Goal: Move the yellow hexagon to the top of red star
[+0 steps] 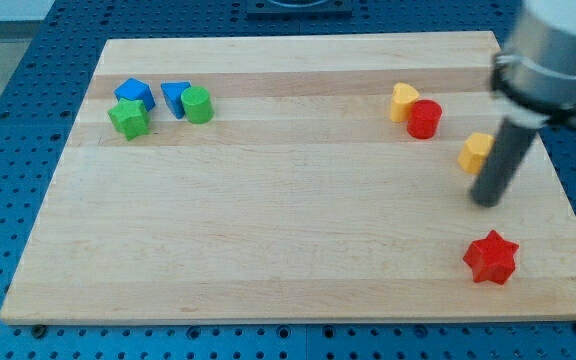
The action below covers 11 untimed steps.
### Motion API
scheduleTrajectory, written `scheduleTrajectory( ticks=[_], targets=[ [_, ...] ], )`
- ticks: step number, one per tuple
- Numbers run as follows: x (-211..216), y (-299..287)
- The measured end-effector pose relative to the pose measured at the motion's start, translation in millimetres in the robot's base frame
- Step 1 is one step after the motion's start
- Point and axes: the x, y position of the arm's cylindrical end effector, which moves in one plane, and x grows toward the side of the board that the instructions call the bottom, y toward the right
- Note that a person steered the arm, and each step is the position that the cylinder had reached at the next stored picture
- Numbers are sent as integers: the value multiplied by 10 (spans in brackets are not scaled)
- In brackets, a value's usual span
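Pale wood makes up the counter [268,230], and on it we see our work laid out. The yellow hexagon [474,152] lies near the view's right edge, partly hidden behind our rod, and the red star [491,257] sits well below it, toward the view's bottom right. My tip [485,203] rests between the two, just below the hexagon and right of its middle, above the star. We have no gripper at all, only the bare rod, so nothing is grasped or released; whether the rod touches the hexagon we cannot tell.

We judge the task to be at its approach step: the hexagon is already roughly above the star but apart from it. The next move, as we read it, calls for bringing my tip round to the hexagon's upper side and nudging it down and slightly rightward, stopping just short of the star so as not to shove it.

A yellow heart-like block [402,101] touches a red cylinder [425,119] farther up. A blue block [134,93], a green block [128,118], a blue triangle [175,97] and a green cylinder [198,104] cluster at the view's top left, well clear.
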Motion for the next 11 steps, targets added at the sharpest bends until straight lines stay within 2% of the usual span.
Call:
scheduleTrajectory(
  ticks=[1, 2, 3, 4, 5, 6, 7, 8, 9, 10, 11],
  targets=[
    [-189, 599],
    [-838, -26],
    [-646, -531],
    [-326, -452],
    [-287, -419],
    [-24, -331],
    [-261, -313],
    [-1017, 47],
    [-1540, -147],
    [-1536, -967],
    [-972, -827]
  ],
)
